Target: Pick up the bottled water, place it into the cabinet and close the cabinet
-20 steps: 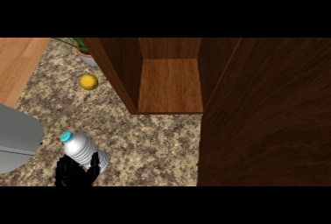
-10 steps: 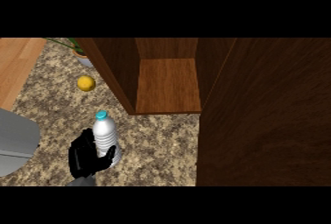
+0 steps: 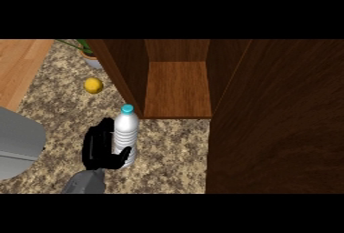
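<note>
Left hand [image 3: 101, 146] is closed on the bottled water [image 3: 125, 133]: black fingers and thumb curl round the lower half from the bottle's left side, grey forearm [image 3: 86, 183] coming in from the lower edge. Right hand not visible.

Bottle: clear ribbed body, light blue cap [image 3: 127, 108]. Any label text is too small to read, no brand legible. Long axis runs up-down in the head view, cap end pointing away from the robot, toward the cabinet [image 3: 178, 91]. Can't tell if it's truly upright or leaning, or whether the base touches the counter [image 3: 176, 154].

Position: over the speckled granite counter, just in front of the cabinet's left front corner, cap near the bottom edge of the left side wall. Bottle is outside the cabinet.

Cabinet: dark brown wood, open, bare floor panel visible inside. Cabinet door [image 3: 282, 118] fills the right side of the view, standing open toward the robot.

Other stuff: yellow round fruit [image 3: 93, 85] on the counter left of the cabinet, well apart from the bottle. Potted plant [image 3: 89, 55] behind it at the cabinet's far left corner. Grey object [image 3: 17, 145] at the left edge, beside the hand. Light wood surface [image 3: 20, 63] upper left.
</note>
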### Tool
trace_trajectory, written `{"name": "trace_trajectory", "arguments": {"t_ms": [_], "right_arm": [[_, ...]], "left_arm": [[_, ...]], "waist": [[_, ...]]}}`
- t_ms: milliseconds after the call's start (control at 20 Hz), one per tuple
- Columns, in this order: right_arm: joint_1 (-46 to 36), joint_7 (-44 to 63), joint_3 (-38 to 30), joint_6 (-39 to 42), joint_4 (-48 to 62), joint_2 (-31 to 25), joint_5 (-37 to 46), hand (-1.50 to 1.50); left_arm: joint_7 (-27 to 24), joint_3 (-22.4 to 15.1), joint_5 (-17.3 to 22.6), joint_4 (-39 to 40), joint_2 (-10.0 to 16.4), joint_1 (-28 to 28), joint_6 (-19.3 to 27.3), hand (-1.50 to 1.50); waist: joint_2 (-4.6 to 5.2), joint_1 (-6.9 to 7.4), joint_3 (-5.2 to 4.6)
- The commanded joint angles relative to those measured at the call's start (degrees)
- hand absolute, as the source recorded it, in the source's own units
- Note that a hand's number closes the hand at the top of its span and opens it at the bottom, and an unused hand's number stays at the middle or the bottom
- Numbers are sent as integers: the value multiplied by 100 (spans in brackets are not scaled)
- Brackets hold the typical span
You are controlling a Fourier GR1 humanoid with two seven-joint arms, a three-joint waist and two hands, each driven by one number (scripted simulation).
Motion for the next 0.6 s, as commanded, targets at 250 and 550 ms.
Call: {"name": "trace_trajectory", "arguments": {"t_ms": [250, 550], "right_arm": [[-141, 323, -335, -89, -545, -35, -566, -150], [-299, 356, -48, -64, -379, 107, -336, -150]], "left_arm": [[1011, -817, -479, -1728, -519, -15, 993, 150], [2461, -1514, -899, -3156, -684, -278, 2044, 150]], "waist": [[-7, 34, 3], [-16, 45, 6]]}}
